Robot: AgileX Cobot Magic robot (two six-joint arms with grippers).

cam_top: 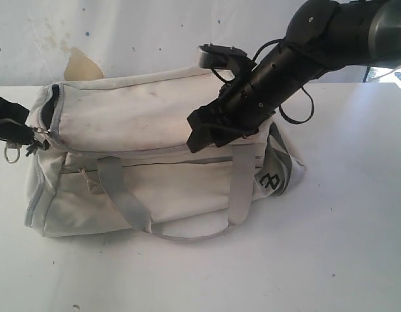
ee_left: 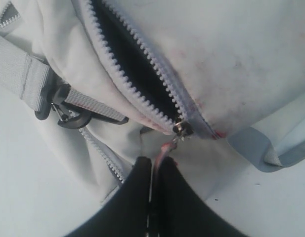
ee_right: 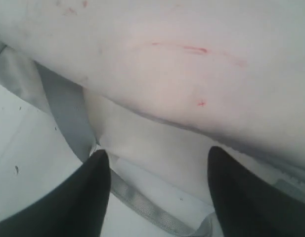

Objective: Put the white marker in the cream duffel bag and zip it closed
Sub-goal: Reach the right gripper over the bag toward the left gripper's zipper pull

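The cream duffel bag (cam_top: pixel 148 143) lies on its side on the white table. At its left end the zipper is partly open, showing dark lining (ee_left: pixel 125 61). My left gripper (ee_left: pixel 159 160) is shut on the pinkish zipper pull (ee_left: pixel 164 148), just below the slider (ee_left: pixel 182 128); in the exterior view this left gripper (cam_top: pixel 26 138) sits at the far left edge. My right gripper (cam_top: pixel 199 138) is open and moving above the bag's front edge, a little right of its middle. Its fingers (ee_right: pixel 99 170) stand wide apart over the fabric (ee_right: pixel 182 74). The white marker is not in view.
A black clip (ee_left: pixel 68 117) hangs on webbing beside the zipper. Grey carry straps (cam_top: pixel 125 198) loop over the bag's front onto the table (cam_top: pixel 343 234). A stained wall (cam_top: pixel 122 32) rises behind the bag.
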